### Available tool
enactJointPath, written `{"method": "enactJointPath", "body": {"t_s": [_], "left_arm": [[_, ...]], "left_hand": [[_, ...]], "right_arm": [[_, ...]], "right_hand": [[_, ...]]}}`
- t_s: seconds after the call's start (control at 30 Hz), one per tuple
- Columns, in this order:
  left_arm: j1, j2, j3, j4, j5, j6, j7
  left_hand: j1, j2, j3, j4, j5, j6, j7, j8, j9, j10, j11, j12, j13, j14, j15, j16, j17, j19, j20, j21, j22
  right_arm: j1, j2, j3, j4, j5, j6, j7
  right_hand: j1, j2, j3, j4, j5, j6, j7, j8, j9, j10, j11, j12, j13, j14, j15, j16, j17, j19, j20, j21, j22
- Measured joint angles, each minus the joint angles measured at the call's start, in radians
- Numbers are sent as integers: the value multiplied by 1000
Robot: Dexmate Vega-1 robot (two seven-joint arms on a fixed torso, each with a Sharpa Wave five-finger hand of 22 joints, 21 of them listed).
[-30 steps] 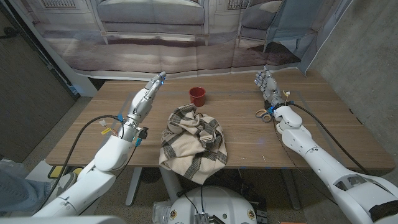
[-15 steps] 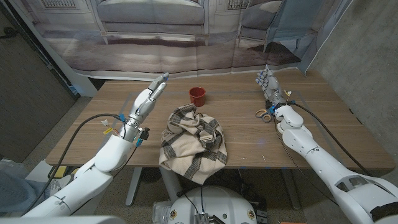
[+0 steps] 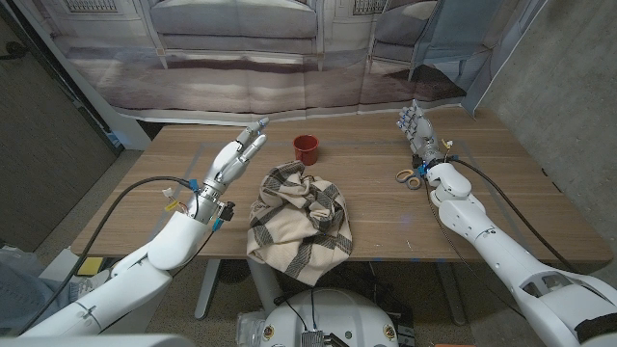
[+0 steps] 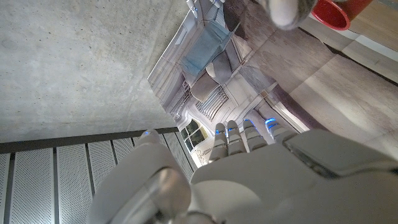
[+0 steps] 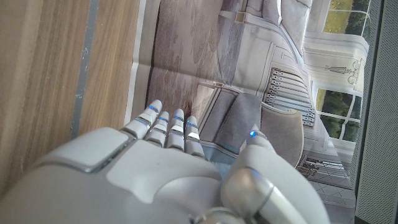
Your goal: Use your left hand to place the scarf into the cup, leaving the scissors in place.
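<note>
A: What's on the wooden table (image 3: pixel 145 202), biggest first?

B: Scarf (image 3: pixel 298 222), beige w/ dark plaid stripes, soft crumpled heap at the near edge, middle, part of it hanging over the edge. Beyond it, near the far edge, a small red cup (image 3: pixel 306 147), round, open side up, apart from the scarf. Scissors (image 3: pixel 410 176) w/ yellowish handles lie flat on the right side, just beside the right wrist.

A: Anything between the left hand and the scarf?

B: No. Bare wood betw. them. Cup sits just right of the fingertips, past the scarf's far edge.

A: Left hand (image 3: pixel 237 161) pose?

B: Raised above the table left of the scarf, fingers straight and slightly spread, pointing twd the backdrop. Holds nothing. Left wrist cam sees the cup's (image 4: pixel 336 12) red rim beyond the fingers.

A: Right hand (image 3: pixel 416 130)?

B: Far right side, fingers extended twd the backdrop, not curled, nothing in it. Scissors untouched by the fingers.

A: Backdrop?

B: Printed sheet (image 3: pixel 289 58) showing a sofa, hung behind the table.
</note>
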Motion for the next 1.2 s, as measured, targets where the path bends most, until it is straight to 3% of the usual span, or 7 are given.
{"method": "enactJointPath", "body": {"t_s": [0.6, 0.93, 0.97, 1.2], "left_arm": [[38, 92, 10, -95, 62, 102, 86], [43, 127, 20, -137, 65, 115, 91], [43, 131, 22, -141, 87, 168, 114], [43, 149, 31, -154, 92, 179, 120]], "left_hand": [[13, -5, 1, -7, 0, 7, 4, 0, 0, 2, -2, -5, 0, 11, 1, 0, 0, 6, 6, -7, 0], [21, -5, -3, -11, 0, 12, -2, 0, 0, 8, 0, -5, 0, 11, 1, 0, 0, 6, 6, -11, 0], [21, -5, -3, -11, 0, 12, -2, 0, 0, 7, 0, -5, 0, 11, 1, 0, 0, 6, 6, -11, 0], [25, -9, 1, -15, 0, 14, -3, 0, 0, 7, 0, -5, 0, 11, 1, 0, 0, 6, 6, -11, 0]], "right_arm": [[9, 7, -8, 6, -2, 1, 17], [10, 8, -9, 9, 3, 8, 29], [14, 15, -11, 25, 3, 8, 30], [14, 15, -12, 27, 5, 10, 31]], "right_hand": [[0, 0, 0, 0, 0, 0, 0, 0, 0, 0, 0, 0, 0, 0, 0, 0, 0, 0, 0, -7, 0], [0, 0, 0, 0, 0, 4, -4, 0, 0, 0, 0, 0, 0, 0, 0, 1, 0, 0, 0, -11, 0], [0, 0, 0, 0, 0, 4, -4, 0, 0, 0, 0, 0, 0, 0, 0, 0, 0, 0, 0, -11, 0], [0, 0, 0, 0, 0, 4, -4, 0, 0, 0, 0, 0, 0, 0, 0, 0, 0, 0, 0, -11, 0]]}}
